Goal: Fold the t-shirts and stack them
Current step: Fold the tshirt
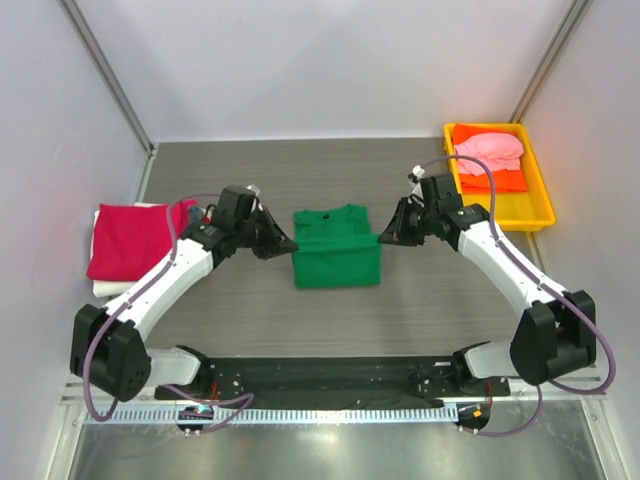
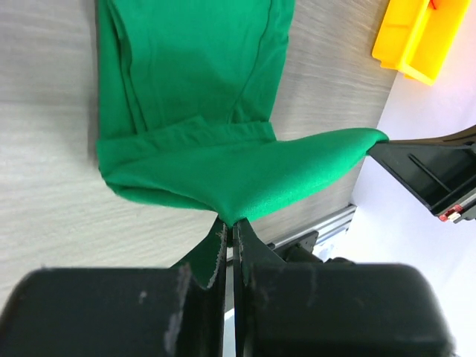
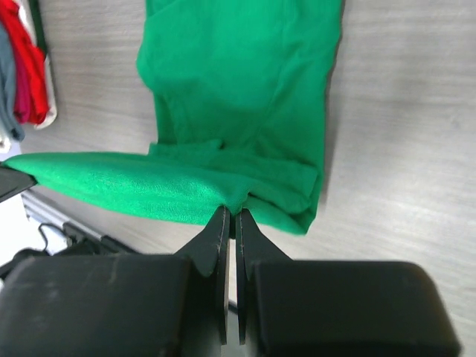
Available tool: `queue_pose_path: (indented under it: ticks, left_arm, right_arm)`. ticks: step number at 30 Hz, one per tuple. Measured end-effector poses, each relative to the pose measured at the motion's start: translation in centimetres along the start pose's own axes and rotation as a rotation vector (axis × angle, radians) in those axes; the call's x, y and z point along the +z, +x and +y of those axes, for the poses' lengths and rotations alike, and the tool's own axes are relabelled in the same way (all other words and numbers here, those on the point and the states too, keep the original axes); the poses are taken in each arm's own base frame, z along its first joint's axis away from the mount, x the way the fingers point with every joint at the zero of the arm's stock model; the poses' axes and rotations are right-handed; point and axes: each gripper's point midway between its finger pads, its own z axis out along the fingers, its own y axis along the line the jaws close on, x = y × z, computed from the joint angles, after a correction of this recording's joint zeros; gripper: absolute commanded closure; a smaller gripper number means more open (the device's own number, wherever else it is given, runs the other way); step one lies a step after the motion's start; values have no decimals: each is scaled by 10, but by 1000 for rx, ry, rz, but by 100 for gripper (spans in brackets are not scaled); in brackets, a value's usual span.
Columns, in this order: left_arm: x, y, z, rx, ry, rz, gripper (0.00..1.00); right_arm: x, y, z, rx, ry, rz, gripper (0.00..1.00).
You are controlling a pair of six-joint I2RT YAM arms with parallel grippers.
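The left gripper [image 2: 229, 223] and right gripper [image 3: 232, 212] are each clenched on an edge of the green t-shirt [image 1: 337, 262], stretching a raised fold between them at the middle of the bench [image 1: 250, 180]. If one gripper pulls ahead, the thin pinch may slip or the fold may skew. The shirt's length runs near-to-far, with the collar toward the far edge.

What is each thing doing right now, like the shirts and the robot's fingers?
green t-shirt, partly folded on the table, one fold held up by both grippers.
left gripper, fingers shut on the green t-shirt.
right gripper, fingers shut on the green t-shirt.
crimson t-shirt, folded, lying on a white t-shirt.
pink t-shirt, bunched up in the yellow tray.
orange t-shirt, lying under the pink one.
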Motion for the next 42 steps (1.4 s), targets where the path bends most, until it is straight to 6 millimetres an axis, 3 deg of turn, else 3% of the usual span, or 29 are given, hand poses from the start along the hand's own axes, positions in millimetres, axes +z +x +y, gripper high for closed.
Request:
queue_pose_path:
  ticks: [17,27,28,29,30,31,32,33,35,38,42]
  left_arm:
    - [52,-46,2,15,-47,56,100]
    - [83,-90,3,-11,-54,40,100]
    - [90,-96,4,-11,-58,39,97]
    - [95,-101,6,-12,-61,38,85]
    - [102,-107,9,-8,-65,37,45]
    - [109,-112,12,-4,-70,37,29]
    - [115,-117,16,-4,-78,39,14]
    - [121,-123,19,5,-85,35,3]
    - [130,-132,24,20,-102,20,2]
    - [126,-139,34,49,-155,-16,2]
    - [95,-151,42,142,-264,-100,6]
  right_arm:
    - [46,-50,-15,-30,83,-16,99]
    - [100,-98,-27,-8,71,-21,99]
    - [106,-103,-28,-7,68,-22,91]
    - [113,-108,-30,-3,66,-20,80]
    - [120,-114,-30,2,60,-23,64]
    - [129,-121,-32,8,57,-30,45]
    - [136,-129,-34,14,54,-40,32]
    - [142,-134,-38,21,54,-47,26]
    - [151,-141,-43,26,58,-63,25]
    - [151,-145,-50,31,77,-85,25]
    - [133,-134,-54,13,81,-146,25]
